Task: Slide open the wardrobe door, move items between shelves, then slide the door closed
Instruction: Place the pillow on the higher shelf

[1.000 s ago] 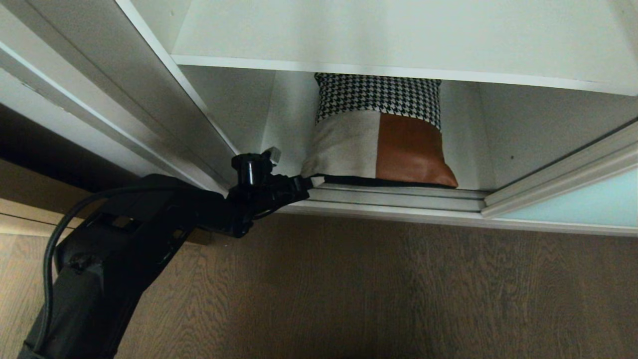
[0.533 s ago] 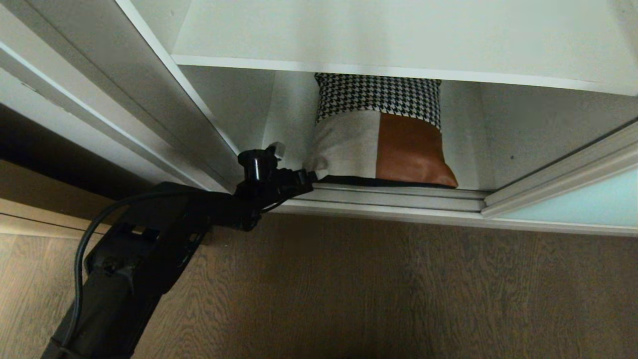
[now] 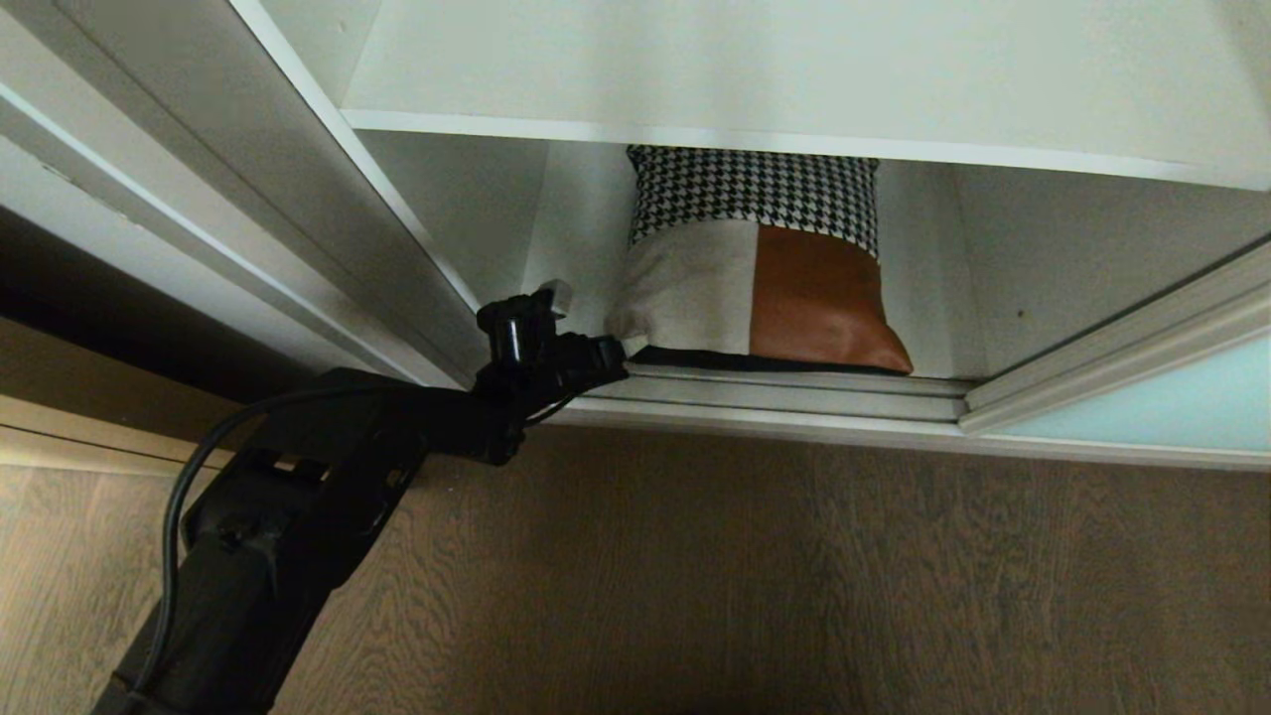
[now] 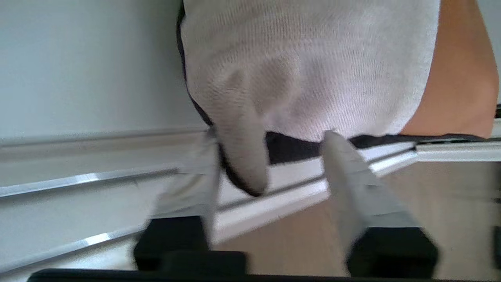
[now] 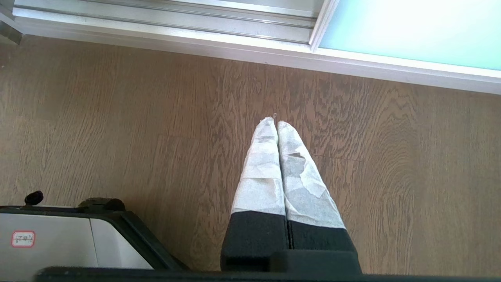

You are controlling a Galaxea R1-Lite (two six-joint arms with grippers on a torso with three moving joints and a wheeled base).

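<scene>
White shelves point(image 3: 794, 60) are hiding the cushion's point(image 3: 755, 288) far end; left gripper point(image 4: 270, 172) fingers point(image 4: 352, 184), blurred, are straddling its corner, grip unclear.

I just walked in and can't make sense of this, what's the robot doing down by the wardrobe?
The sliding wardrobe door is slid open to the right. A cushion lies in the bottom compartment under a white shelf. The left gripper is at the cushion's front left corner, just above the floor track, with a finger on each side of the corner; I can't tell if it has gripped yet. The right gripper hangs shut over the wooden floor, idle.
</scene>
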